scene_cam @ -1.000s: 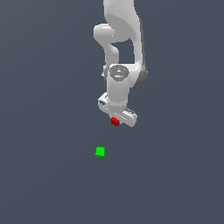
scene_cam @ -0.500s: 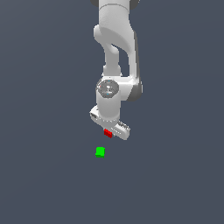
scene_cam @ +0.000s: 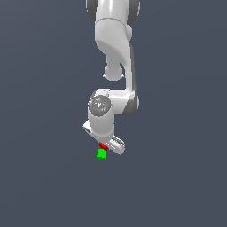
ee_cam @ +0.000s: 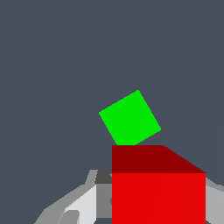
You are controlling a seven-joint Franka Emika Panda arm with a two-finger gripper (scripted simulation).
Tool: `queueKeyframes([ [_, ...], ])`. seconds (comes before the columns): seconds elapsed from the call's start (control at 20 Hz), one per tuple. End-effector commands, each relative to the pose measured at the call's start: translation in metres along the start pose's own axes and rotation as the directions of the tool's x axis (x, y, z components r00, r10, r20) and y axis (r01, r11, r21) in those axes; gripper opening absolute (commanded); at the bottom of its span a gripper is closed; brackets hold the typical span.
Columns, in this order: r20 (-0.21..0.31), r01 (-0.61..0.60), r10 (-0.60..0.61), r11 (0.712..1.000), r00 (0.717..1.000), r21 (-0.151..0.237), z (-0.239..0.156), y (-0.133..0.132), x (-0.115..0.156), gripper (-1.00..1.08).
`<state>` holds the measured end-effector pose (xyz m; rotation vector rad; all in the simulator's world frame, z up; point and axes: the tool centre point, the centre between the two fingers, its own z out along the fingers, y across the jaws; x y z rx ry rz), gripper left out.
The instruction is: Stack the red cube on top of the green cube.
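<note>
The red cube point(scene_cam: 103, 146) shows as a small red sliver under the white hand, held in my gripper point(scene_cam: 104, 147), which is shut on it. Just below it the green cube point(scene_cam: 101, 154) rests on the grey floor. In the wrist view the red cube point(ee_cam: 158, 192) fills the near part of the picture between the grey fingers point(ee_cam: 78, 205), and the green cube point(ee_cam: 130, 118) lies just beyond it, turned at an angle to the red one. Whether the two cubes touch I cannot tell.
The white arm point(scene_cam: 116, 53) reaches down from the top of the exterior view. Plain dark grey floor point(scene_cam: 44, 177) lies all around the cubes.
The arm has carried the red cube down and toward the exterior view's left, from well above and right of the green cube to just over it.
</note>
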<state>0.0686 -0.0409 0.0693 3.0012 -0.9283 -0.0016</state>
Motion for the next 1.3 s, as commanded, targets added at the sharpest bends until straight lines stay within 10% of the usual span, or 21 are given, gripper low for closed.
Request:
queueKeyframes([
  [0.0,-0.001,0.001,-0.001,1.0,1.0,0.001,0.003,-0.002,0.011,-1.0],
  [0.75,-0.001,0.0,0.0,1.0,1.0,0.0,0.009,-0.005,0.038,-1.0],
  [0.8,-0.001,0.0,0.0,1.0,1.0,0.0,0.009,-0.005,0.038,1.0],
  [1.25,-0.001,0.0,0.0,1.0,1.0,0.0,0.009,-0.005,0.038,1.0],
])
